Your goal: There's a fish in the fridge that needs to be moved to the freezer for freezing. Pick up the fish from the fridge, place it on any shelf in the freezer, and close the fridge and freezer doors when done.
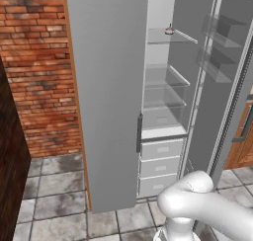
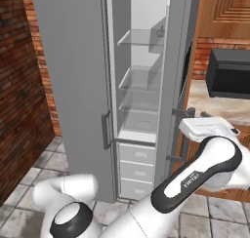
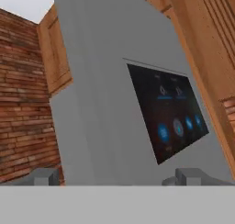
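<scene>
The fridge [image 1: 163, 101] stands open, with glass shelves and white drawers [image 1: 160, 166]. The fish [image 1: 169, 30], a tiny pale thing, lies on the top glass shelf; it appears in the right base view as the fish [image 2: 159, 32]. The fridge door [image 1: 222, 77] is swung wide, its bins facing inward. Left of the fridge, the freezer door [image 1: 108, 97] looks closed, so the freezer inside is hidden. My gripper [image 3: 119, 176] is open and empty, close to the outer face of the fridge door [image 3: 105, 103] and its dark touchscreen [image 3: 167, 113]. My white hand [image 2: 207, 127] sits beside the door's handle [image 2: 178, 134].
A brick wall [image 1: 39, 72] runs along the left. Wooden cabinets [image 2: 224, 12], a counter [image 2: 210, 100] and a dark microwave [image 2: 229, 73] stand to the right, behind the open fridge door. Grey floor tiles [image 1: 54, 195] lie in front of the unit.
</scene>
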